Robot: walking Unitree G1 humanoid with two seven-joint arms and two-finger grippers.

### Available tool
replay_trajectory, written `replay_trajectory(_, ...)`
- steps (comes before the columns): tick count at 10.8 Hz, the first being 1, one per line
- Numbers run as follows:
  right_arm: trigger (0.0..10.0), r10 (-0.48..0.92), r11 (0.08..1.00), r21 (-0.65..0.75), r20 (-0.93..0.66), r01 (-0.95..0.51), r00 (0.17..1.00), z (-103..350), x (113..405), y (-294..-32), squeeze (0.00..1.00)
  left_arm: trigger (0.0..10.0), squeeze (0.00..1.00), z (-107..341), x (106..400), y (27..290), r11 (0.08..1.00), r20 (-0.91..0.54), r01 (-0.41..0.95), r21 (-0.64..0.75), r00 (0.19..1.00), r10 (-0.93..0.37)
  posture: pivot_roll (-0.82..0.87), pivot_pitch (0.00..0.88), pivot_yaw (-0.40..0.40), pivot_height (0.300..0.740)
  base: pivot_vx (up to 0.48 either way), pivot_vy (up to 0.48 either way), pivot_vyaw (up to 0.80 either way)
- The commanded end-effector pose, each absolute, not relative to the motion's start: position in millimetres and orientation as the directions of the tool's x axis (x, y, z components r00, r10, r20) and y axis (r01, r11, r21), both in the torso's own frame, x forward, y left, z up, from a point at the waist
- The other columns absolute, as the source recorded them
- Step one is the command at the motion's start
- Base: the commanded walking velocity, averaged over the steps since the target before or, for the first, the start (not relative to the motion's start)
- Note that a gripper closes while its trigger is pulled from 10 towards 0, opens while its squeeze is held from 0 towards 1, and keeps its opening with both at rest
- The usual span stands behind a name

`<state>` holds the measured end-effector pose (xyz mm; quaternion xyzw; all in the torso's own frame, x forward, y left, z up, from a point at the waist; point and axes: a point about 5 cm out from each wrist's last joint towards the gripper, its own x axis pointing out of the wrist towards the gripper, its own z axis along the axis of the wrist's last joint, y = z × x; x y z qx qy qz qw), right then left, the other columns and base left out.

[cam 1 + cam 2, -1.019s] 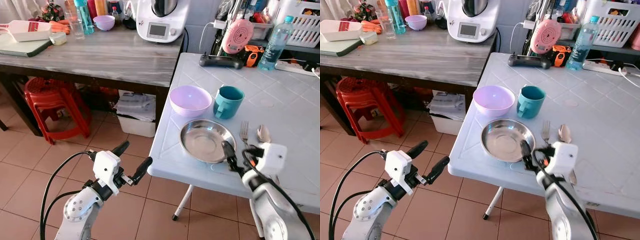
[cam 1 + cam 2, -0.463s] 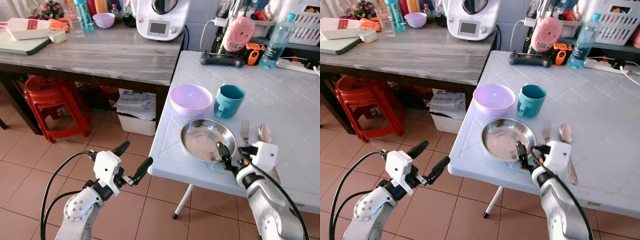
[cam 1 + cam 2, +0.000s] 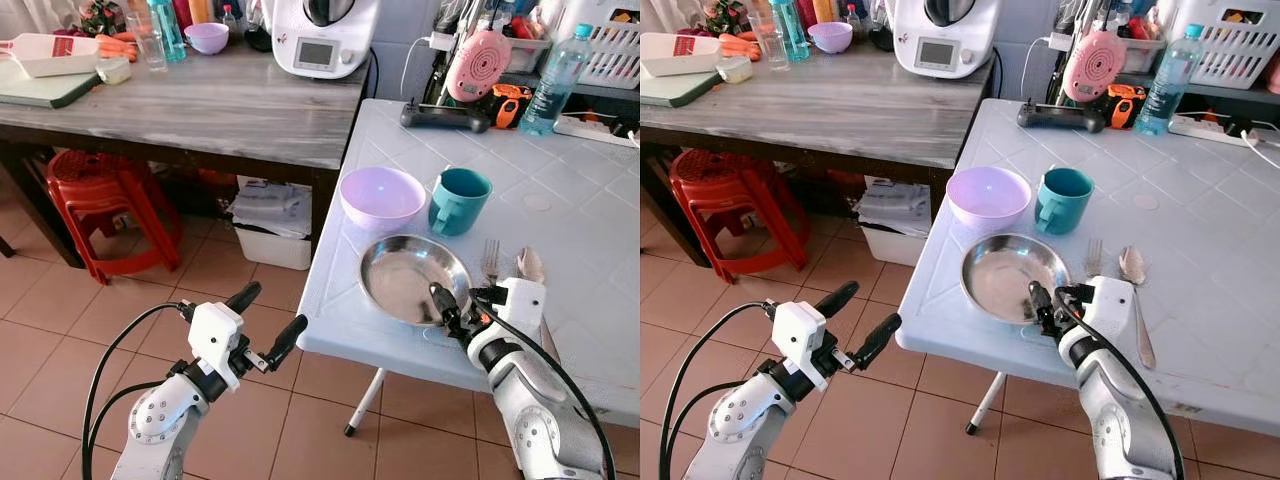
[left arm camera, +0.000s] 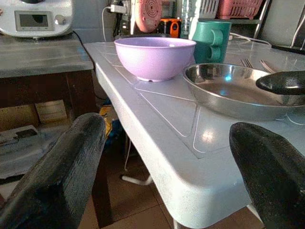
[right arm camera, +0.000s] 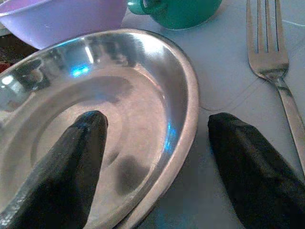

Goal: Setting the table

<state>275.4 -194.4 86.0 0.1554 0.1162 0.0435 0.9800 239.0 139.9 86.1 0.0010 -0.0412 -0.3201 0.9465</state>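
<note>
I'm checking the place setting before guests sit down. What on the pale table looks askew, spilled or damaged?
Nothing stands out. The steel plate, purple bowl and teal mug sit upright and unspilled, with the fork and spoon lying beside the plate. The right claw straddles the plate's rim.

On the table (image 3: 590, 190), the plate (image 3: 405, 275) sits near the front edge. Behind it, the bowl (image 3: 380, 195) stands left of the cup (image 3: 457, 202). Right of the plate lie the fork (image 3: 489, 262), then the spoon (image 3: 528, 265).

White table (image 3: 600, 230): steel plate (image 3: 405, 275), purple bowl (image 3: 381, 197), teal mug (image 3: 458, 202), fork (image 3: 489, 262), spoon (image 3: 528, 266).
</note>
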Motion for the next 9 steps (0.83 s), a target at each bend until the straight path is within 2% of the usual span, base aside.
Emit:
replay_trajectory(1,0.0,0.139,0.943,0.331,-0.265,-0.046,0.954,77.8,274.4,-191.1,0.00,10.0,0.00,87.8,237.9,137.5,0.785,0.081,0.618,0.045,0.781,-0.619,0.07,0.080,-0.016,0.740,0.000,0.000,0.00)
replay_trajectory(5,0.0,0.148,0.926,0.376,-0.280,-0.034,0.949,77.1,275.6,-188.8,0.00,10.0,0.00,89.4,236.7,136.5,0.781,0.085,0.623,0.046,0.777,-0.624,0.07,0.081,-0.016,0.740,0.000,0.000,0.00)
replay_trajectory(7,0.0,0.160,0.881,0.473,-0.300,0.001,0.941,76.5,276.2,-184.3,0.00,10.0,0.00,90.6,236.7,136.6,0.778,0.086,0.626,0.052,0.773,-0.628,0.07,0.081,-0.016,0.740,0.000,0.000,0.00)
replay_trajectory(9,0.0,0.151,0.857,0.514,-0.313,0.033,0.938,75.3,276.3,-183.3,0.00,10.0,0.00,90.9,236.2,138.0,0.778,0.086,0.626,0.056,0.773,-0.629,0.08,0.078,-0.017,0.740,0.000,0.000,0.00)
